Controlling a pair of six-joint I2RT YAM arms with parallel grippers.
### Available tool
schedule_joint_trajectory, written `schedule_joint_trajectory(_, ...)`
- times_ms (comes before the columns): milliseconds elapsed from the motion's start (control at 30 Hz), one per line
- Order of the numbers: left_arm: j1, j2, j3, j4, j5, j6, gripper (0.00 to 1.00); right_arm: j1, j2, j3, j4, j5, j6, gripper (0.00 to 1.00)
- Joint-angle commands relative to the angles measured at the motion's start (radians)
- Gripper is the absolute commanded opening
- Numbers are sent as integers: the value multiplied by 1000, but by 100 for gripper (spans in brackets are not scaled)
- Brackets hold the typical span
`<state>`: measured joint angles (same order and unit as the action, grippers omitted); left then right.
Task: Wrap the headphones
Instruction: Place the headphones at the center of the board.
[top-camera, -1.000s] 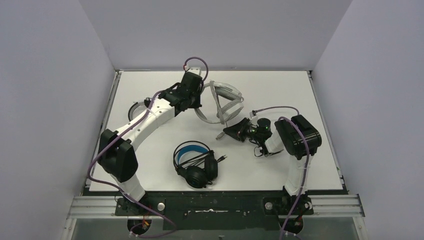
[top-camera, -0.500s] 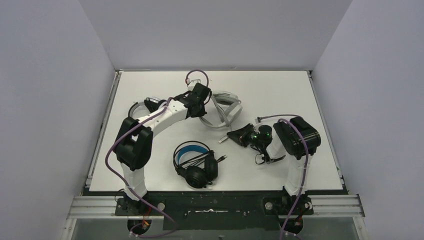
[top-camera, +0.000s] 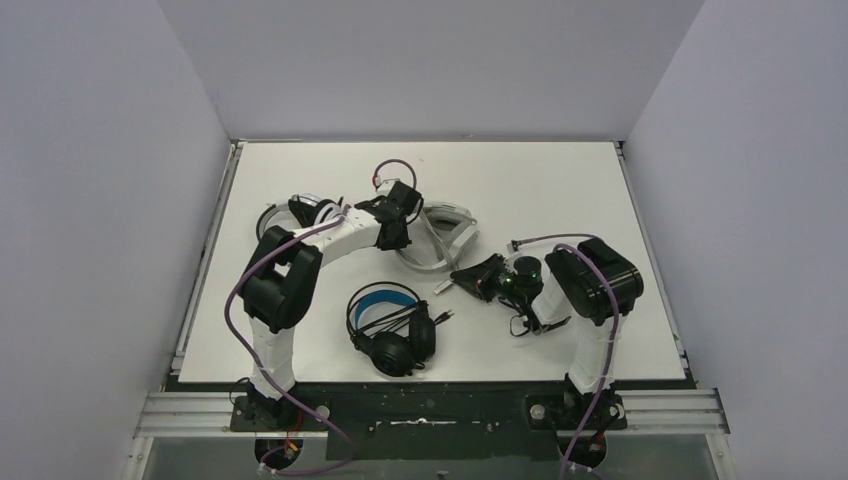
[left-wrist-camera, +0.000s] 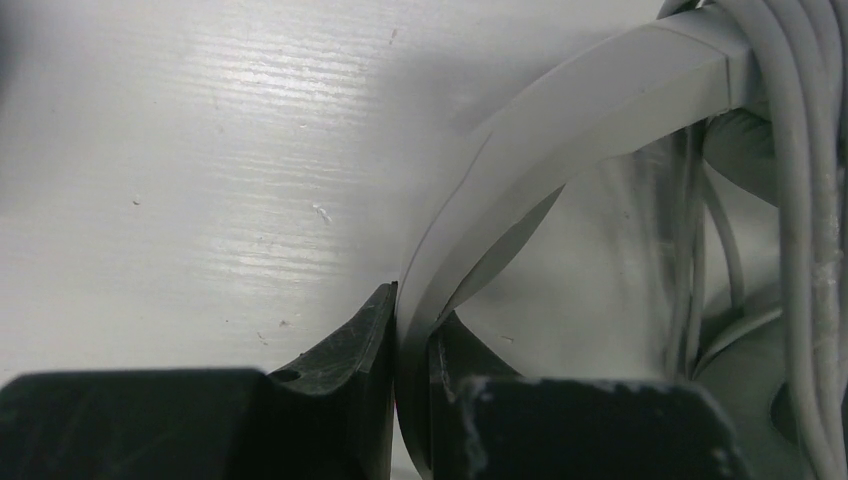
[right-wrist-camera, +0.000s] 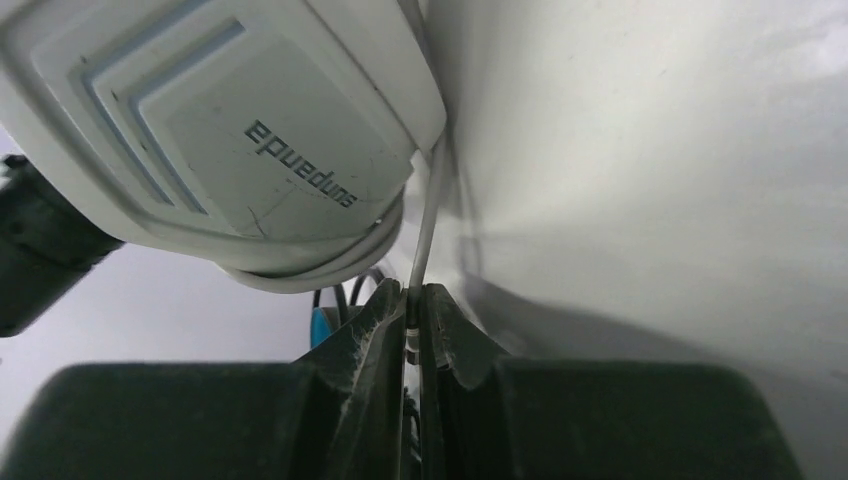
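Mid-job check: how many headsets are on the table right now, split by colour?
Black headset, blue-lined band: 1
White/grey headsets: 2, the middle white headset and the left-edge white headset, which is partly hidden by the left arm
Total: 3

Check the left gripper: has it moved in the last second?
Yes. The left gripper, shut on the white headset, has moved down toward the table.
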<state>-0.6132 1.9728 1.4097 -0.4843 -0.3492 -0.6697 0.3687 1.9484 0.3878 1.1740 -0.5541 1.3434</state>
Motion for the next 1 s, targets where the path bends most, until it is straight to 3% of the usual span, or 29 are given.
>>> schedule_joint_trajectory(0,7,-11,-16,152,13,-3,0,8,14,-20,225,-7,101,0)
schedule_joint_trajectory(133,7,9,-26,169,16,7,0,28,32,-34,299,-1,145,1)
schedule_joint_trajectory(333,4,10,-69,190,-12,36,0,40,-15,-38,281,9,138,4)
schedule_joint_trajectory(500,1,9,-102,199,13,39,0,57,-109,-21,131,52,91,10)
schedule_joint_trajectory(967,-18,-20,-142,195,25,78,0,74,-176,24,7,102,43,24)
